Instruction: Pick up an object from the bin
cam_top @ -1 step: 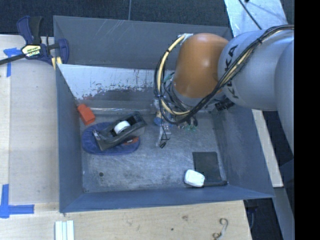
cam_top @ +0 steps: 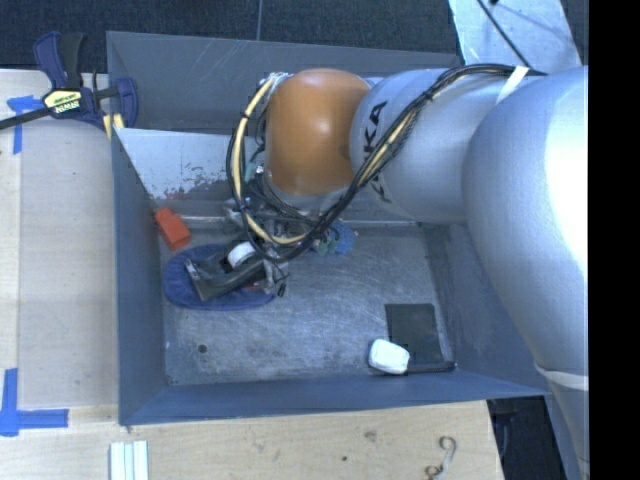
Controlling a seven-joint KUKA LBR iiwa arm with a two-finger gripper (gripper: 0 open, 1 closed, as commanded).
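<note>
My gripper (cam_top: 252, 266) hangs below the wrist at the left middle of the bin, low over a flat blue oval thing (cam_top: 200, 290) on the floor. A dark grey piece (cam_top: 222, 282) lies across the blue thing's top, right at the gripper's tip; I cannot tell whether it belongs to the gripper or lies loose. A small orange block (cam_top: 172, 228) sits just to the upper left, by the bin's left wall. A small blue-green thing (cam_top: 338, 240) peeks out from behind the wrist on the right.
A white rounded lump (cam_top: 388, 356) lies near the front wall at the right, touching a flat black square (cam_top: 414, 332). The arm covers the bin's back right part. Bare floor lies between the blue thing and the black square.
</note>
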